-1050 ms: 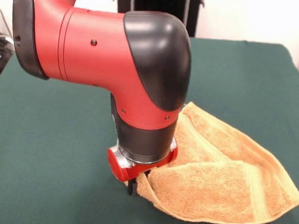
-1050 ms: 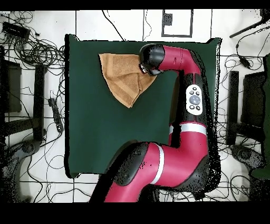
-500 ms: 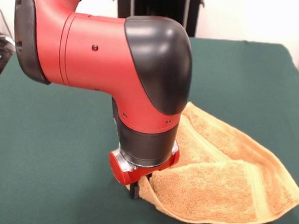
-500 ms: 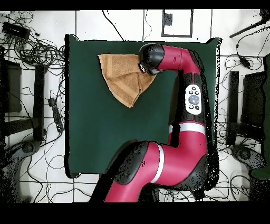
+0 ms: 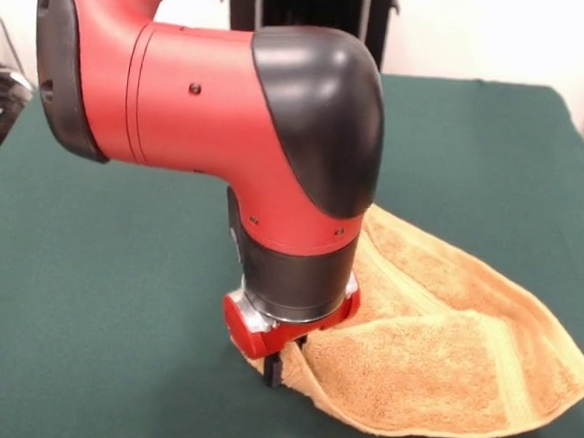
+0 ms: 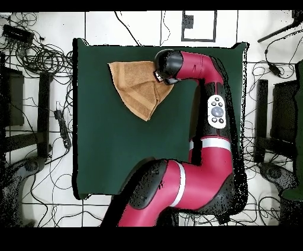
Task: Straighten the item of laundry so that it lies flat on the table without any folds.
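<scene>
An orange-tan terry towel (image 5: 434, 339) lies folded over on itself on a dark green table (image 5: 96, 296), forming a rough triangle rather than a flat square. In the front view its folded upper layer bulges slightly, and a woven band stripe runs along the hem at the right side. In the overhead view the towel (image 6: 137, 89) sits near the table's (image 6: 118, 154) top edge, toward the left half, one point trailing downward. The robot's gripper (image 5: 280, 364) touches down at the towel's left corner in the front view, its dark tips pinching the cloth's edge, so it appears clenched on the towel. Above it rises the bulky red and black arm (image 5: 229, 114).
</scene>
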Action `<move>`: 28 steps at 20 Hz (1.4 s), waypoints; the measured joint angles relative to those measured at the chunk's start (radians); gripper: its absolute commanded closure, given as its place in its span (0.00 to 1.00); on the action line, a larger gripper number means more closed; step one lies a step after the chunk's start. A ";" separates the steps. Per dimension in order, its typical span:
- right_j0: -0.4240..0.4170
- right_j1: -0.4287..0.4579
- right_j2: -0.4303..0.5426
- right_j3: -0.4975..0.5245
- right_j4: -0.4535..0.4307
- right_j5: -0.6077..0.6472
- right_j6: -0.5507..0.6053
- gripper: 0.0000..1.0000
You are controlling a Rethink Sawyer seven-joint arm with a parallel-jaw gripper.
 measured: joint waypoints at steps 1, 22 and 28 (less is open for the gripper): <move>-0.001 -0.013 0.000 0.022 0.000 -0.016 0.000 1.00; -0.002 -0.121 0.000 0.167 0.001 -0.109 0.000 0.00; -0.002 -0.142 0.000 0.199 0.001 -0.117 0.000 0.00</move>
